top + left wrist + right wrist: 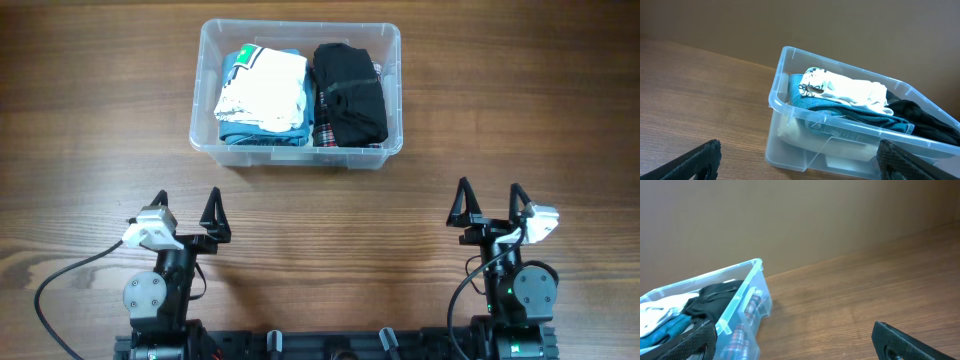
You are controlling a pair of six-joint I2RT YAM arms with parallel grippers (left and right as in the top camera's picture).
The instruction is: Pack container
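Container sits far-centre on surface, full of soft folded clothes, probably light, stiff but slick plastic, grab by rim; left claw and right claw both spread open, empty.

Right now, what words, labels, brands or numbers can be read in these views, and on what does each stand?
No text can be read in any view.
Label on the bin: no writing can be made out.
Dark print on the white garment: too blurred to read.
Green tag on that garment: too small to read.
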